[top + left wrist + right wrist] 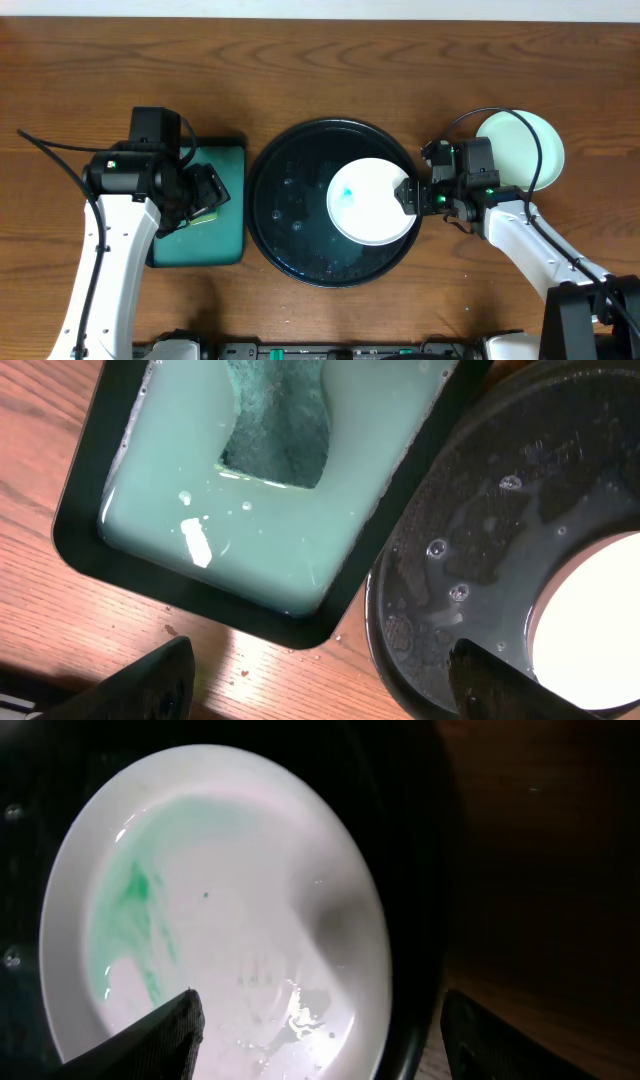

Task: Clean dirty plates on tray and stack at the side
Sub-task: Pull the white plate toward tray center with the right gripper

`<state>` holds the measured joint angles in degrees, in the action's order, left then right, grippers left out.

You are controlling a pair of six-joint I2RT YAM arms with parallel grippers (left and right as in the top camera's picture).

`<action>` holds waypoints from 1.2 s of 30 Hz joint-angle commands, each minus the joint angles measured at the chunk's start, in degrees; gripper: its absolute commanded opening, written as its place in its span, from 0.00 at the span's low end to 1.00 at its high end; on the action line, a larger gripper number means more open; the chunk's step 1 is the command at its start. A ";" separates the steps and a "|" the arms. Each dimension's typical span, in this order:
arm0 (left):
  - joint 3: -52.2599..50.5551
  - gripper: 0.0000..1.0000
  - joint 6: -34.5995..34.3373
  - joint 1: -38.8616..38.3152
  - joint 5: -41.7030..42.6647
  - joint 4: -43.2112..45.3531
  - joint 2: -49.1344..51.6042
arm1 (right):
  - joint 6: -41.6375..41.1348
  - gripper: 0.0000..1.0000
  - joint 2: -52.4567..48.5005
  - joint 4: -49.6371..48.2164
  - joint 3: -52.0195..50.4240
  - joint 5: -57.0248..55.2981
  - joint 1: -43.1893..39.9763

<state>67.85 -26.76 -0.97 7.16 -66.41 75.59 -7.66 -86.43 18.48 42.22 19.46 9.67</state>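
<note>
Two claws, both with fingers apart and nothing between them.

The right claw (408,195) sits at the right edge of the tray (275,215), fingertips pointing in toward its middle. Just ahead of it the white plate (370,200) lies flat in the tray's right half, its near edge under the fingertips. In the right wrist view one finger (150,1040) hangs over the plate's rim. The other finger (510,1045) is out past the tray's black rim, above the table (560,870). The spread jaws thus straddle plate edge and tray rim, but whether either finger touches cannot be told. A blue-green smear (130,920) streaks the side of the plate farthest from this claw, and wet drops glisten close to the near fingertip.

Behind the right claw, off the tray and on the table, rests a mint plate (525,150) — one plate or a stack, I cannot tell.

The left claw (205,192) hovers over the teal tray (225,240). In the left wrist view that tray lies ahead of its fingertips. It holds milky liquid (270,550), with a green sponge (280,420) at the far end. To this claw's right is the wet black tray, dotted with bubbles, and one fingertip (490,680) hangs over its rim.
</note>
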 commanded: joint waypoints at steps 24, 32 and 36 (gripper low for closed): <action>-0.13 0.81 0.37 -0.13 -0.72 -0.15 0.17 | -4.83 0.60 -6.51 -2.64 1.11 -0.59 4.33; -0.13 0.81 0.35 -0.13 -0.70 -0.20 0.17 | -14.53 0.27 -6.51 -1.62 1.11 -3.13 4.70; -0.13 0.81 0.35 -0.13 -0.70 -0.20 0.17 | -16.09 0.18 -6.51 -0.33 1.11 -3.17 5.16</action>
<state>67.85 -26.76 -0.97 7.16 -66.41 75.59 -20.10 -92.64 17.52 42.70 16.32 13.96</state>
